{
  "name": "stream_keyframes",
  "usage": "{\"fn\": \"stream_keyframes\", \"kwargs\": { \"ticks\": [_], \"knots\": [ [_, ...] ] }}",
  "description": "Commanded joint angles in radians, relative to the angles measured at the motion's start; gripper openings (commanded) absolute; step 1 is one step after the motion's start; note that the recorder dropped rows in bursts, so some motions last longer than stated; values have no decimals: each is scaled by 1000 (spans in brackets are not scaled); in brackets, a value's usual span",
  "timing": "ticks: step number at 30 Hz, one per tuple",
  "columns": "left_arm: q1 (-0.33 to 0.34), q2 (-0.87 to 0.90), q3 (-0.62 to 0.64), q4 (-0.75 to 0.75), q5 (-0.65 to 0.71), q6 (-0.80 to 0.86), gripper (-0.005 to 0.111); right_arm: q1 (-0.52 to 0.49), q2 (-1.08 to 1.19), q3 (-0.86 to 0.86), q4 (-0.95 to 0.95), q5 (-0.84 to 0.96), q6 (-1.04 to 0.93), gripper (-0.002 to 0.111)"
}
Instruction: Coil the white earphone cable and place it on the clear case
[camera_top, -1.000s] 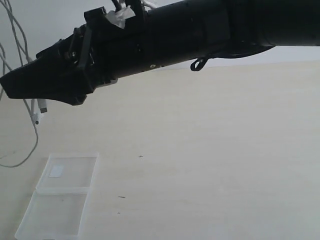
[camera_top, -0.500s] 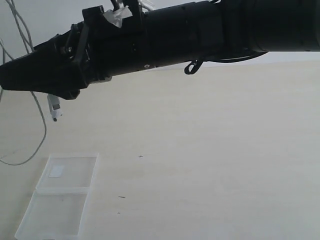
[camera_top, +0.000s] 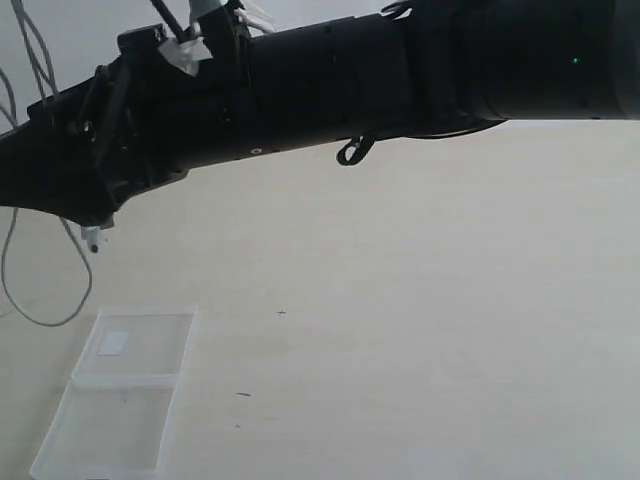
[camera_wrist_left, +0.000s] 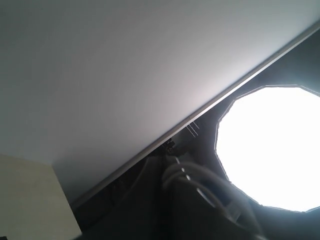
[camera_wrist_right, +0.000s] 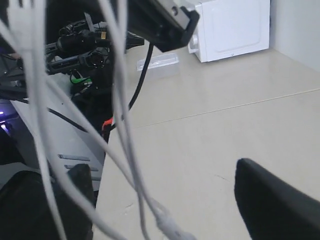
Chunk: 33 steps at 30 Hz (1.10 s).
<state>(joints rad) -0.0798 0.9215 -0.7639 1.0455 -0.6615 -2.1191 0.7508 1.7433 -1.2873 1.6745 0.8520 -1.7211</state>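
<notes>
The white earphone cable (camera_top: 50, 324) hangs down from above at the far left and loops low over the table, with a small white end piece (camera_top: 94, 239) dangling. My right arm reaches across, and its gripper (camera_top: 20, 185) is at the left edge beside the strands. In the right wrist view the gripper (camera_wrist_right: 162, 167) is open, its dark fingers (camera_wrist_right: 272, 200) wide apart. Cable strands (camera_wrist_right: 120, 100) and a small white lump (camera_wrist_right: 167, 227) hang between them. The clear case (camera_top: 130, 390) lies open and flat at the bottom left, below the gripper. The left wrist view shows mostly a pale surface, with dark shapes and pale loops (camera_wrist_left: 200, 182).
A white box-shaped appliance (camera_wrist_right: 230, 30) stands at the table's far end, with a clear plastic piece (camera_wrist_right: 157, 61) in front of it. Black arm parts and a dark stand (camera_wrist_right: 85, 50) sit past the table edge. A bright lamp (camera_wrist_left: 270, 145) fills part of the left wrist view.
My right arm has slid further left, its gripper now reaching the frame edge. The hanging cable swung with it and its loop shifted. The case has not moved.
</notes>
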Motion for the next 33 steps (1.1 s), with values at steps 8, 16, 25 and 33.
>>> {"fn": "stream_keyframes", "kwargs": {
  "ticks": [8,16,25,33],
  "knots": [
    [3,-1,3,-32,-17,-5,0,5,0,4,42,-68,-6,49],
    [3,-1,3,-35,-21,-5,0,5,0,4,70,-70,-6,34],
    [3,-1,3,-35,-25,-5,0,5,0,4,70,-70,-6,35],
    [3,-1,3,-35,-25,-5,0,5,0,4,70,-59,-6,24]
  ]
}}
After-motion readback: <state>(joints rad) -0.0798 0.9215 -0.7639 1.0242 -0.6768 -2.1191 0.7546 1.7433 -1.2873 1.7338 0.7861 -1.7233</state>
